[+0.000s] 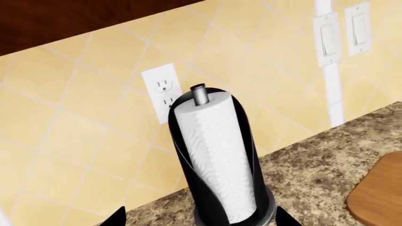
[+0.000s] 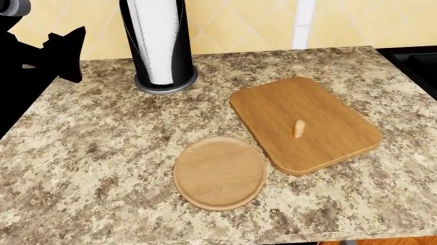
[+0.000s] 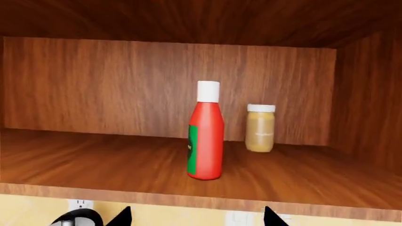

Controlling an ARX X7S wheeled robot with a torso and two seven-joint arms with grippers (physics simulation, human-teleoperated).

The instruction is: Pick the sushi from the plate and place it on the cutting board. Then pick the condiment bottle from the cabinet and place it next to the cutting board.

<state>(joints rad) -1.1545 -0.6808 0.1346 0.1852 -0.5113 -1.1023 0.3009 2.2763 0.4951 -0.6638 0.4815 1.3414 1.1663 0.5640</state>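
- Right gripper (image 3: 196,217): only two dark fingertips seen at bottom edge of right wrist frame, wide apart, nothing between them; released.
- Left gripper (image 1: 199,221): two dark tips at bottom edge of left wrist frame, one on each side of paper-towel holder (image 1: 217,160) base; spread, gripping nothing, seemingly idle.
- Straight ahead of right jaws, near centre of frame: condiment bottle (image 3: 205,134), upright on cabinet shelf (image 3: 94,165), red with white cap, not yet touched.
- Just to right of bottle and further back: small jar (image 3: 260,128) with tan content, apart from bottle.
- In head frame, centre right: sushi (image 2: 299,129) lying on cutting board (image 2: 330,111); round plate (image 2: 219,173) at lower centre, bare.
- First step judged done; second step in hand, approach to bottle.
- Next move calls for reaching forward into shelf, keeping jaws level around bottle body, closing without knocking jar, then lifting out and down to granite counter (image 2: 93,163) beside board.
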